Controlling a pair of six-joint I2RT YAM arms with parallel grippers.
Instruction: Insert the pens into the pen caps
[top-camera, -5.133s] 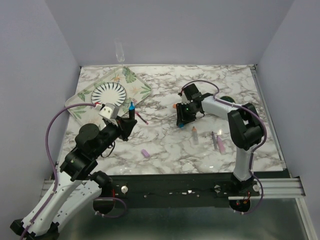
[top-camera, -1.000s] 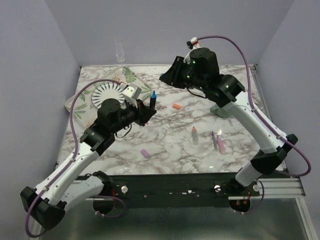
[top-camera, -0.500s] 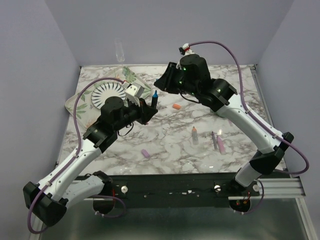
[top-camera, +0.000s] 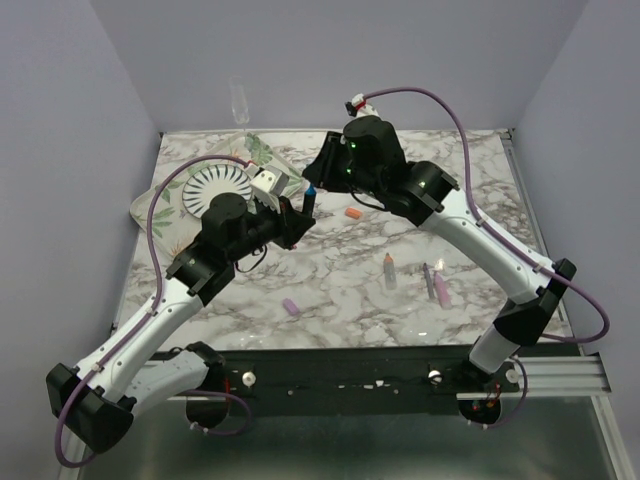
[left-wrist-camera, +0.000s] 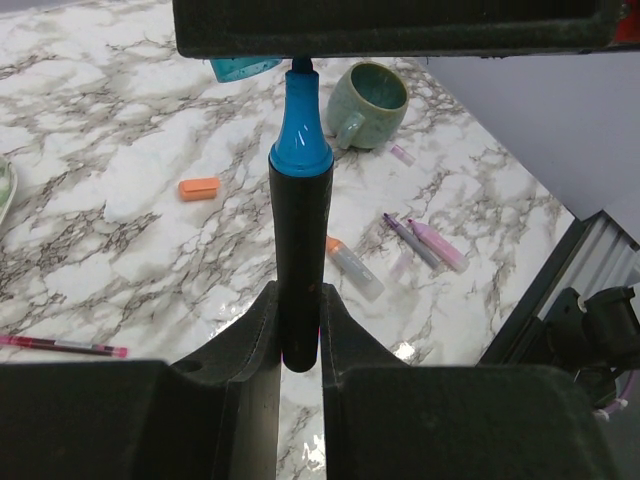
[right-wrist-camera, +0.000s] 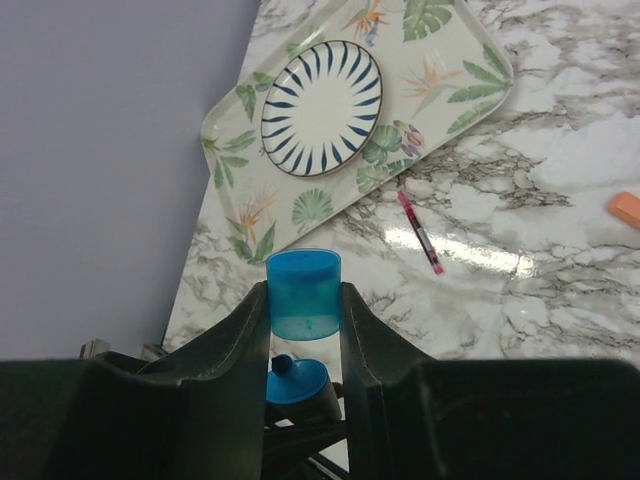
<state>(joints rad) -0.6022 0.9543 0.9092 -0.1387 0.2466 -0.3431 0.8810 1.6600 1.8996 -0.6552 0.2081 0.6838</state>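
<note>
Gripping the black pen (left-wrist-camera: 300, 230) upright by its lower body, the left hand (left-wrist-camera: 300, 322) holds its blue tip just beneath the blue cap (right-wrist-camera: 303, 280), which the right hand (right-wrist-camera: 303, 305) pinches open end down, both raised over the desk (top-camera: 335, 288). The tip is not seated in the cap. On the desk lie an orange cap (top-camera: 352, 213), grey pen (top-camera: 389, 270), pink pen (top-camera: 441, 288), purple cap (top-camera: 291, 306) and red pen (right-wrist-camera: 420, 232).

A blue-striped plate (right-wrist-camera: 322, 107) sits on a leaf-patterned tray (right-wrist-camera: 445, 85) — at the far left of the marble table (top-camera: 330, 280). A green mug (left-wrist-camera: 367, 103) stands upright.
</note>
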